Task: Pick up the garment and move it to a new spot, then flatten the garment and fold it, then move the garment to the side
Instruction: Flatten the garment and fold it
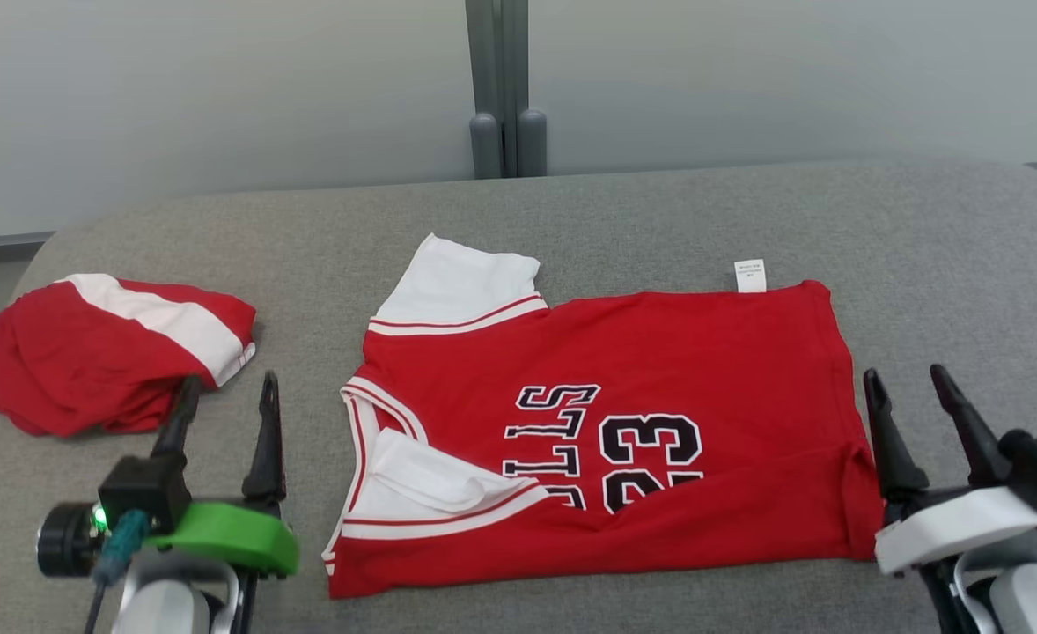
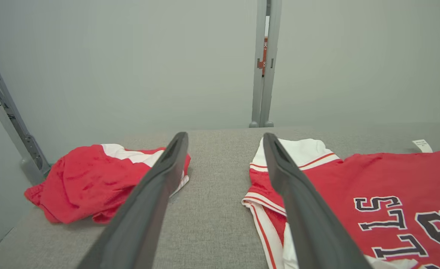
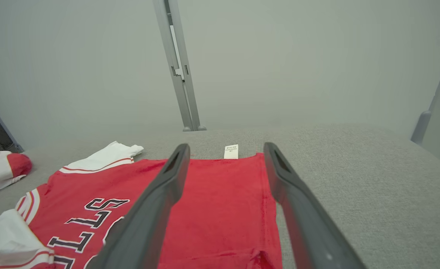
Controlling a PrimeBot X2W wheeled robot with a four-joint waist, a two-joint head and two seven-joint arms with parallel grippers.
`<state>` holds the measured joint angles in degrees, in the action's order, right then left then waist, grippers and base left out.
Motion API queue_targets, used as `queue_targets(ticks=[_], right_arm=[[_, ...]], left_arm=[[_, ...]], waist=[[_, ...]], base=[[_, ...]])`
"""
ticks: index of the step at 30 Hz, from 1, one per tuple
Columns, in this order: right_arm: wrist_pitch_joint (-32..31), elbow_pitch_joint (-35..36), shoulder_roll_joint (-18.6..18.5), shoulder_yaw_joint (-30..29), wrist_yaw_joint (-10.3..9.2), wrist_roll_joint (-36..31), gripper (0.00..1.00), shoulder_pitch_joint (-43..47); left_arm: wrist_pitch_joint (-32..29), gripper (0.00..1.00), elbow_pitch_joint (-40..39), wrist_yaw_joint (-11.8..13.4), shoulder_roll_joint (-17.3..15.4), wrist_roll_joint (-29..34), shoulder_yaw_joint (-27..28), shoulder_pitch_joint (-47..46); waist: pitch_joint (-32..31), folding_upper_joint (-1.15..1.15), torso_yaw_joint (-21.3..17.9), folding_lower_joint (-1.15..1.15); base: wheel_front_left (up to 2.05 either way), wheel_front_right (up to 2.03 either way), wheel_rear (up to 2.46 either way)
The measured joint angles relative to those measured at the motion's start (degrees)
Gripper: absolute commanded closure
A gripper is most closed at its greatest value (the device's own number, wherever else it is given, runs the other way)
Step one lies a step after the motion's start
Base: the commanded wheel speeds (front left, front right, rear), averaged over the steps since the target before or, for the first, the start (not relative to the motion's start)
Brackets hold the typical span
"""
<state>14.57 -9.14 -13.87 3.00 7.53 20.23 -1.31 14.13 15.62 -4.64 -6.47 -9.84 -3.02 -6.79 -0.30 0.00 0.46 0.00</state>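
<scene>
A grey, fabric-covered tabletop with rounded far corners carries two garments. A red basketball jersey with white sleeves and the number 23 lies spread near the middle, its near side folded over, with a white label at its far edge. Well apart to the left lies a bunched red-and-white garment.

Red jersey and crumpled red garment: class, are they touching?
Apart. The head view shows bare grey cushion between the red jersey and the crumpled red garment.

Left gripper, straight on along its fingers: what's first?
Probably bare grey surface, in the gap between the folded red garment and the jersey. One finger of the left gripper may brush the folded garment; depth unclear.
</scene>
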Motion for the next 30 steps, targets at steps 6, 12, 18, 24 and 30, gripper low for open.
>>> queue_targets(ticks=[6,12,18,24,30], right_arm=[[-3.23,-1.91,-4.14,-0.66,0.0,0.77,0.0,-9.29],[-7.5,-5.7,-7.58,1.79,0.0,0.99,0.0,-21.85],[-9.58,-12.36,-10.15,6.61,0.0,2.76,0.0,-33.32],[-10.89,-19.92,-10.68,14.45,0.0,6.6,0.0,-42.75],[-13.47,-26.59,-10.1,22.2,0.0,10.37,0.0,-49.78]], left_arm=[[-3.72,0.0,0.99,-1.44,-2.74,0.45,-2.36,-12.9],[-8.58,0.0,4.68,-2.44,-5.94,0.29,-5.69,-27.64],[-12.76,0.0,11.01,-2.66,-7.56,-1.97,-10.03,-41.14],[-18.24,0.0,18.93,-2.75,-10.2,-7.54,-18.53,-50.87],[-22.8,0.0,26.58,-2.75,-12.07,-12.71,-24.01,-57.01]], waist=[[3.23,0.0,-0.32,0.0],[8.89,0.0,-1.24,0.0],[15.69,0.0,-2.8,0.0],[22.48,0.0,-5.0,0.01],[27.53,0.0,-8.04,0.01]], base=[[0.0,0.0,0.0],[0.0,0.0,0.0],[0.0,0.0,0.0],[0.0,0.0,0.0],[0.0,0.0,0.0]])
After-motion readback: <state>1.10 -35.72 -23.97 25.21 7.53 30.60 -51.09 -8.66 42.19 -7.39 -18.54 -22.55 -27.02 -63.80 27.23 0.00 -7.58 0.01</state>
